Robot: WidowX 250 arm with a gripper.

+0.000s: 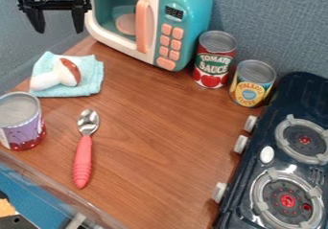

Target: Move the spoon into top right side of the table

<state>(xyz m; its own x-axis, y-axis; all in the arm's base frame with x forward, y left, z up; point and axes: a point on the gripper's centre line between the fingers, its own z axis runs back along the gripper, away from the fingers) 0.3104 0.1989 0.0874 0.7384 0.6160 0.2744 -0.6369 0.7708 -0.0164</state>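
My gripper (61,28) hangs at the upper left, open, with nothing between its fingers, to the left of the toy microwave. The spoon (83,151) lies on the brown wooden table (147,151), left of the middle. Its metal bowl points toward the back and its ribbed red handle toward the front. The gripper is well apart from it, farther back and higher.
A light blue cloth (93,74) holds a white and brown toy (57,75). A purple can (23,122) stands at left, a teal microwave (192,5) behind, two cans (215,60) back right, a dark stove (256,199) at right.
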